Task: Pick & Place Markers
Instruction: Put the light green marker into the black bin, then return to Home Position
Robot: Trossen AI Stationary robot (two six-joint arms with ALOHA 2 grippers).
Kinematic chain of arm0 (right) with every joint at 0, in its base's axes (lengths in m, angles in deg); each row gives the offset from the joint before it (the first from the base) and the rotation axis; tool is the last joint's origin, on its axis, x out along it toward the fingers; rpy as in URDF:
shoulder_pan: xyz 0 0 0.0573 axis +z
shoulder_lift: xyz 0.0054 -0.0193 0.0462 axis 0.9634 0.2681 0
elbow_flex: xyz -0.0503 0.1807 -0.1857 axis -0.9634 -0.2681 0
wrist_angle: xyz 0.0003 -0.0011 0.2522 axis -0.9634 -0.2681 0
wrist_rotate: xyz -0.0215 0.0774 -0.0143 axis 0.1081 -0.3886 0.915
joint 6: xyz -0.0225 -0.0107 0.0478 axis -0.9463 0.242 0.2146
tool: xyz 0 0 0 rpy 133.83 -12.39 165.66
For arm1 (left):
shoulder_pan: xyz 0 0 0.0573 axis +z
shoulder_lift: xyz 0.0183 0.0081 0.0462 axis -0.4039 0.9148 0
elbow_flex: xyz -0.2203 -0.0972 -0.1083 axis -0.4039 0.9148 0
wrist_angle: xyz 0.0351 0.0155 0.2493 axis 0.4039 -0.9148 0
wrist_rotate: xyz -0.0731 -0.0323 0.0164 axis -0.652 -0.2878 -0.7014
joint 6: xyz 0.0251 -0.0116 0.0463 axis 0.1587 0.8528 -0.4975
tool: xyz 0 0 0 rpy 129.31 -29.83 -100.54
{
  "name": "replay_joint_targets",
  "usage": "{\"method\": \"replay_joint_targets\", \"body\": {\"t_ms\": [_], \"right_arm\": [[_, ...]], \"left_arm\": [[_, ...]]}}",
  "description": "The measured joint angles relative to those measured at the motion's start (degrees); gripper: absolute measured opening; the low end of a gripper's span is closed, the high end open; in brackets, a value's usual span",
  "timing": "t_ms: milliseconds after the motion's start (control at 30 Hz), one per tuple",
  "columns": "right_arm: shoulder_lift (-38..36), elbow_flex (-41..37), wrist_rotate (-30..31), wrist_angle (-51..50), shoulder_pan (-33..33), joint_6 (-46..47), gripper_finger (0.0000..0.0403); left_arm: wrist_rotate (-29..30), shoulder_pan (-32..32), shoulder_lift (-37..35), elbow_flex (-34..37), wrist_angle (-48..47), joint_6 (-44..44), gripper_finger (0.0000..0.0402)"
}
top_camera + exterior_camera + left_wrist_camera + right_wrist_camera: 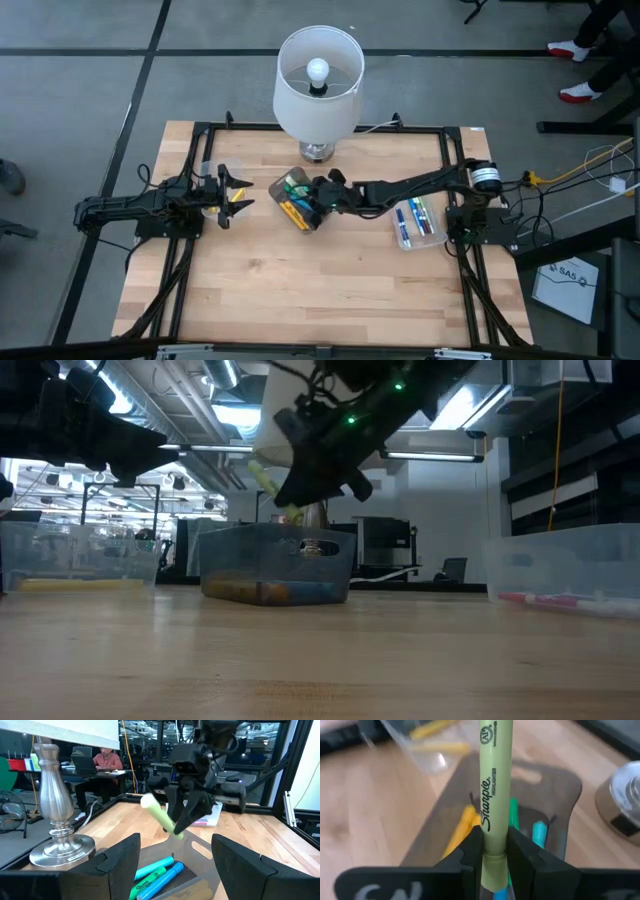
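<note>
My right gripper (318, 197) reaches in from the table's right and hangs over a clear bin (295, 203) at the table's middle. It is shut on a pale yellow-green highlighter (159, 815). The bin holds several markers, yellow, green and blue (160, 872). My left gripper (175, 865) waits open at the table's left, level, facing the bin, with nothing between its fingers. My right gripper pinches the highlighter's barrel near its lower end (495, 847) between its two fingers (470, 852). The fingers slant down from the table's right. The highlighter is lifted clear above the bin (278, 565), and its free end (147, 800) slants up toward the table's left.
A lamp with a white shade (318, 85) and a metal foot (55, 820) stands just beyond the bin. A second clear bin (415, 222) with markers lies at the right. A third clear container (427, 742) with yellow markers sits near my left gripper. A person (102, 760) sits beyond the table.
</note>
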Motion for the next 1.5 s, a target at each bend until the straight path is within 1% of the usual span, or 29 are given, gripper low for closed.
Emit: {"method": "replay_joint_targets", "body": {"t_ms": [167,233,367,700,933,1133,1333,1500], "right_arm": [[4.7,8.9,-0.24,-13.18,0.04,1.87,0.0067],[6.45,12.33,-1.36,-17.36,0.04,2.81,0.007],[8.59,16.88,-3.09,-22.75,-0.22,3.39,0.0072],[8.97,17.44,-4.63,-25.19,-0.83,3.51,0.0077],[8.97,17.44,-3.92,-25.19,-0.9,6.09,0.0103],[8.97,17.44,-3.36,-25.32,-0.9,6.09,0.0119],[8.84,17.44,0.65,-25.08,-0.57,5.39,0.0121],[7.4,17.44,4.36,-24.93,1.43,0.41,0.0121]], "left_arm": [[0.0,0.0,0.02,0.0,0.01,-0.02,0.024],[-0.01,0.01,0.02,0.0,-0.01,-0.01,0.024],[0.0,-0.01,0.01,0.0,0.01,-0.01,0.0239],[0.0,0.0,0.01,-0.01,0.01,-0.02,0.024],[0.0,-0.01,0.02,0.0,-0.01,0.0,0.0241],[0.0,0.01,0.02,0.0,0.01,-0.04,0.024],[0.0,0.01,0.01,0.0,0.0,0.0,0.024],[0.0,0.01,0.0,0.0,0.01,-0.02,0.024]]}}
